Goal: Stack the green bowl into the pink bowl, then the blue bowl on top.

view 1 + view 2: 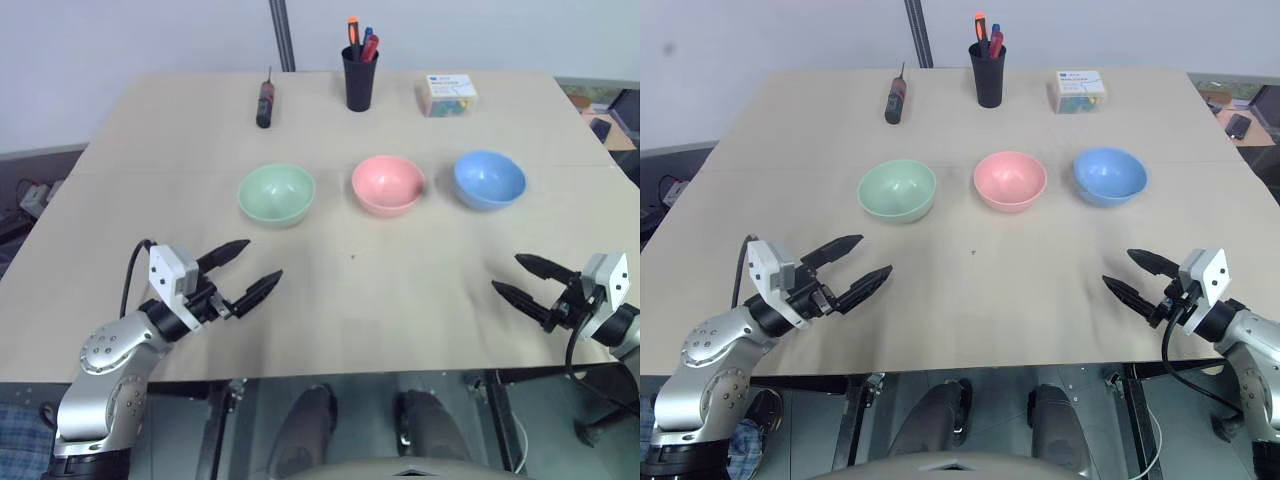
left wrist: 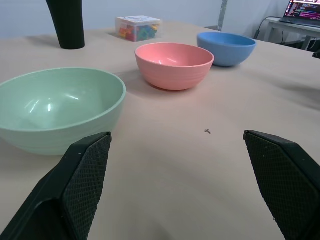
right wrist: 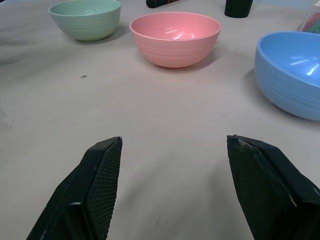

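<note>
The left gripper (image 1: pixel 240 272) is wide open and the right gripper (image 1: pixel 522 277) part open, both empty. Risk: gripping the green bowl (image 1: pixel 276 193) rim off-centre could knock the adjacent pink bowl (image 1: pixel 387 183).

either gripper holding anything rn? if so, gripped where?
Nothing held. The left gripper and right gripper are both open over bare table, short of the green bowl, pink bowl and blue bowl.

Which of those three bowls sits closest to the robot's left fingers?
The green bowl, at the left end of the row; the pink and blue sit farther right.
</note>
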